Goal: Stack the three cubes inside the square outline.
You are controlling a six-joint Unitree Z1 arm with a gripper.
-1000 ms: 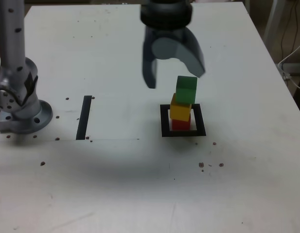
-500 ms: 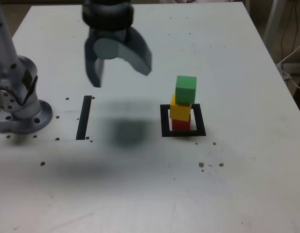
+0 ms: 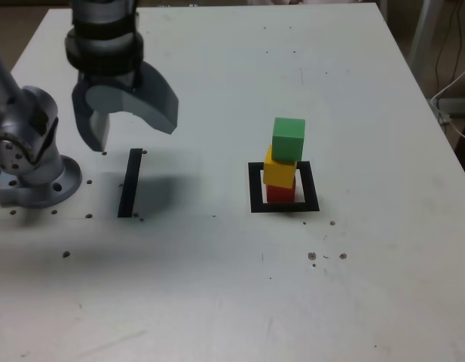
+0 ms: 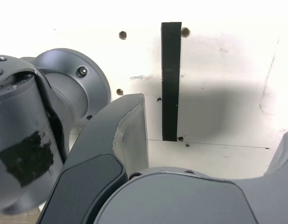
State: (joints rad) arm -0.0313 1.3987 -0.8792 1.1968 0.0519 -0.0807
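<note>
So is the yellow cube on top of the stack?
No, the green cube tops it, with the yellow cube in the middle.

Legible text, labels, brands, numbers, signs: none in either view. The black patch (image 4: pixel 29 156) on the arm's grey housing carries no readable print. The black tape strip (image 3: pixel 130 182) on the counter (image 3: pixel 240 294) is plain, unmarked tape.
</note>
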